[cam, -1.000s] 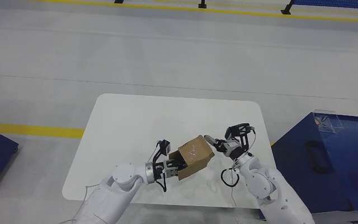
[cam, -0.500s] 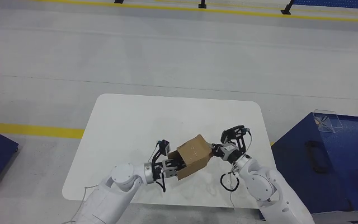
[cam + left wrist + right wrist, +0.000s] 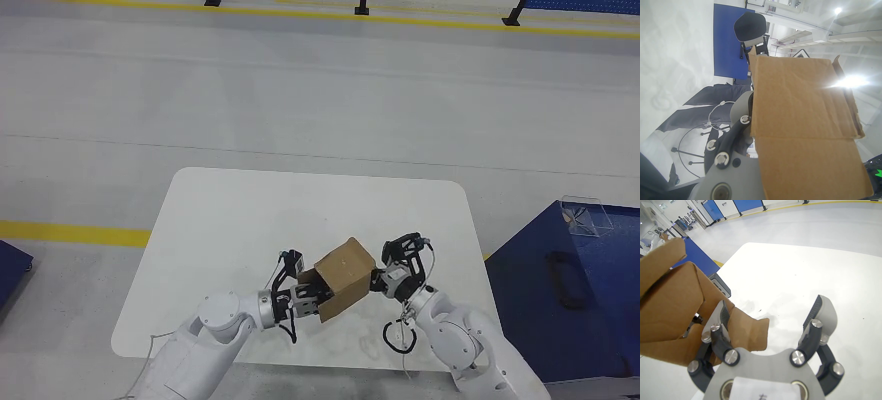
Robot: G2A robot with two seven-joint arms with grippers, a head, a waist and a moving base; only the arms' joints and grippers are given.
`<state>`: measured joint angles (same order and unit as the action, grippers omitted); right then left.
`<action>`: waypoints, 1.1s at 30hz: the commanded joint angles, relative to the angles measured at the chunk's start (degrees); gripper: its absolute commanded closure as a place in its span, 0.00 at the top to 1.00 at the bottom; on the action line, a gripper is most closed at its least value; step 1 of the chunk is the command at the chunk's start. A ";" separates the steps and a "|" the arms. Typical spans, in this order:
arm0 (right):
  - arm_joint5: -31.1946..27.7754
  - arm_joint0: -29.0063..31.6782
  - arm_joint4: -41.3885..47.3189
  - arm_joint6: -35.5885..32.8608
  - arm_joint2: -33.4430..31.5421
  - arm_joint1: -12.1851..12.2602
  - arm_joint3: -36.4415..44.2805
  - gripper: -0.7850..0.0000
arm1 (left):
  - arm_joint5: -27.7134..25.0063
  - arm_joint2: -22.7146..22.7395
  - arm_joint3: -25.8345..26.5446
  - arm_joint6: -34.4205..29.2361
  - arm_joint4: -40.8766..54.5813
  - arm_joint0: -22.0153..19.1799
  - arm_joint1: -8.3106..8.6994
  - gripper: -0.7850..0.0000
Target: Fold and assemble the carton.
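A brown carton [image 3: 343, 276] is held above the near part of the white table [image 3: 250, 215], partly formed, with loose end flaps. My left gripper [image 3: 307, 297] is shut on its near-left end; in the left wrist view one grey finger [image 3: 740, 108] lies against the carton's broad panel [image 3: 800, 106], and the other finger is hidden behind it. My right gripper [image 3: 384, 277] is open at the carton's opposite end. In the right wrist view, one of its fingers [image 3: 723, 311] touches a hanging flap [image 3: 747, 330] of the carton [image 3: 672, 306], while the other finger [image 3: 821, 309] stands apart over the table.
A blue cabinet [image 3: 570, 290] stands just off the table's right edge. A black cable loop [image 3: 400, 338] hangs under the right arm near the front edge. The far and left parts of the tabletop [image 3: 791, 275] are bare.
My right gripper has moved left to the carton's end, so one finger now meets its flap. The carton has turned slightly in the left gripper's hold.
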<state>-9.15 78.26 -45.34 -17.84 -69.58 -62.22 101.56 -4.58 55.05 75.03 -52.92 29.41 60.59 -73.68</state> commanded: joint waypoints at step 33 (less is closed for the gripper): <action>-5.61 0.44 35.74 -22.16 -9.57 0.51 -6.42 1.00 | 2.43 1.67 -0.77 -5.40 5.95 -0.16 0.10 0.00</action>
<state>-14.47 78.77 -10.45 -39.48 -79.12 -61.72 95.13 -2.03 56.72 74.31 -58.35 35.45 60.37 -73.59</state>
